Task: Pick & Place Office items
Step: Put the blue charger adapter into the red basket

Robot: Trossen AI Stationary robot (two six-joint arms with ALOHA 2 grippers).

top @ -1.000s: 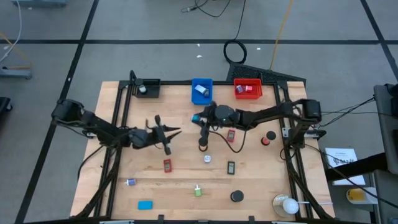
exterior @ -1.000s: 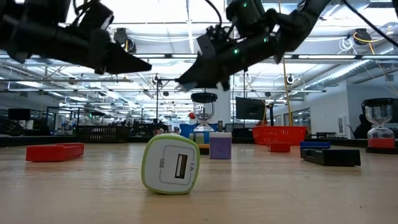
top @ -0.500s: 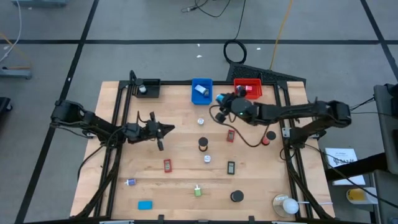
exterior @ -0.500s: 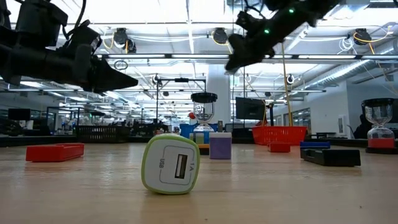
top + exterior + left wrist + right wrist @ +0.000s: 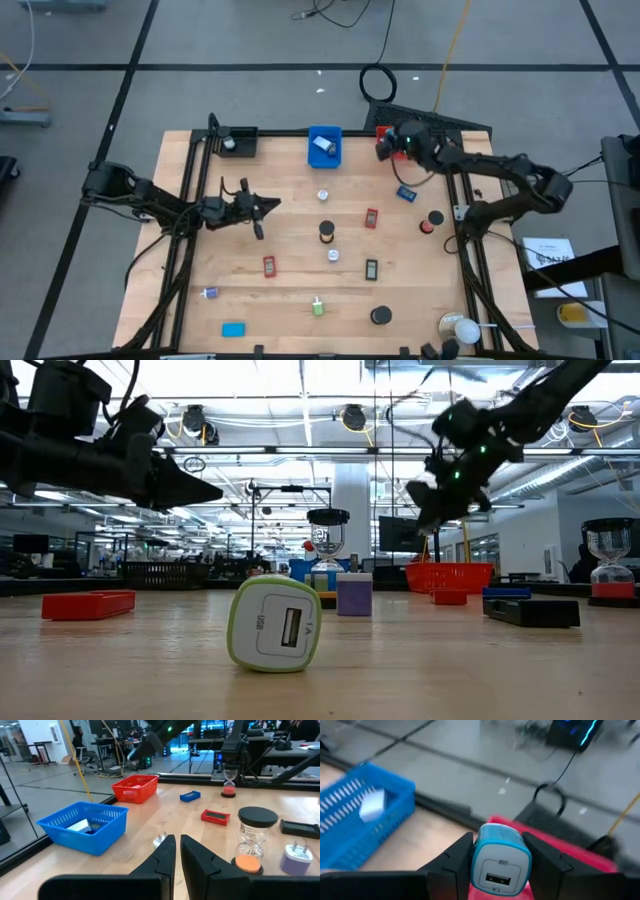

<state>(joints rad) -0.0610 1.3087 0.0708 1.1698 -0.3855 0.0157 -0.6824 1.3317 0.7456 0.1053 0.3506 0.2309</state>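
My right gripper (image 5: 384,150) hangs over the red bin (image 5: 570,851) at the table's far right, shut on a small white and light-blue USB charger (image 5: 501,861). My left gripper (image 5: 272,205) hovers level over the left middle of the table, shut on nothing (image 5: 175,854). Several small office items lie on the wood: an hourglass (image 5: 326,232), a red block (image 5: 372,217), a blue block (image 5: 405,193) and a green charger (image 5: 274,624) resting on its side. My right gripper pinches the charger between its two fingers (image 5: 460,856), one on each of its side faces (image 5: 478,854). Its USB-port face is turned toward the wrist camera. The charger is lifted clear, above the red bin's rim.
A blue bin (image 5: 325,146) holding a white piece and a black bin (image 5: 238,142) stand along the far edge. A roundish white object (image 5: 460,328) sits at the near right corner. More small pieces lie along the near half, such as a black disc (image 5: 380,316).
My right gripper has swung from the table's middle toward the far right edge, carrying the charger from beside the blue bin to above the red bin. My left gripper has drawn back a little toward the table's left edge, then kept still.
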